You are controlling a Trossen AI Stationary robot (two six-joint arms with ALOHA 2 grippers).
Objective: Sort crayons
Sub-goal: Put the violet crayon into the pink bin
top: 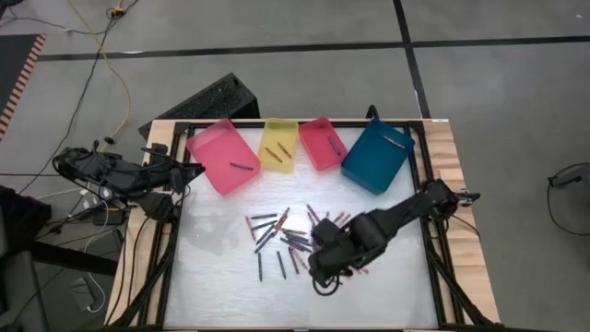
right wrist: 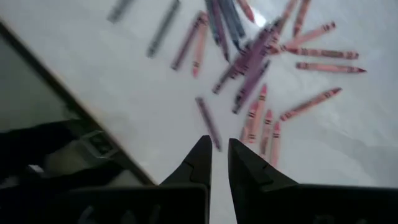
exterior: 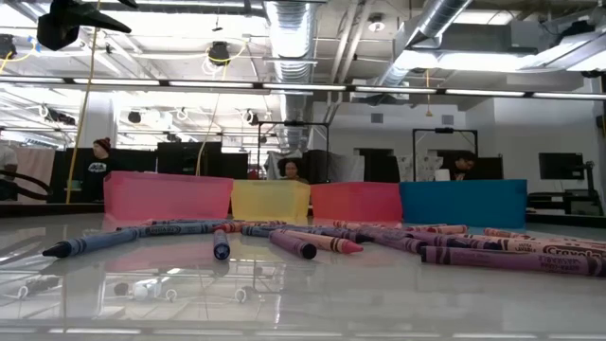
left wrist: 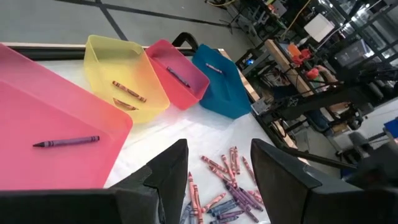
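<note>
Several crayons point(top: 293, 236) in red, pink, purple and dark blue lie flat and scattered on the white table top; they also show in the low view point(exterior: 303, 244) and the right wrist view point(right wrist: 249, 62). My right gripper point(top: 321, 275) hovers over the near side of the pile. In its wrist view its fingers point(right wrist: 219, 152) stand a narrow gap apart with nothing between them. My left gripper point(top: 189, 171) waits open and empty point(left wrist: 219, 155) at the table's left, beside the pink tray point(top: 224, 157).
Four trays stand in a row at the far edge: pink, yellow point(top: 278, 145), red point(top: 323, 143) and blue point(top: 378, 155). Each holds one or a few crayons, such as the one in the pink tray point(left wrist: 65, 142). A black frame point(top: 168, 267) rims the table.
</note>
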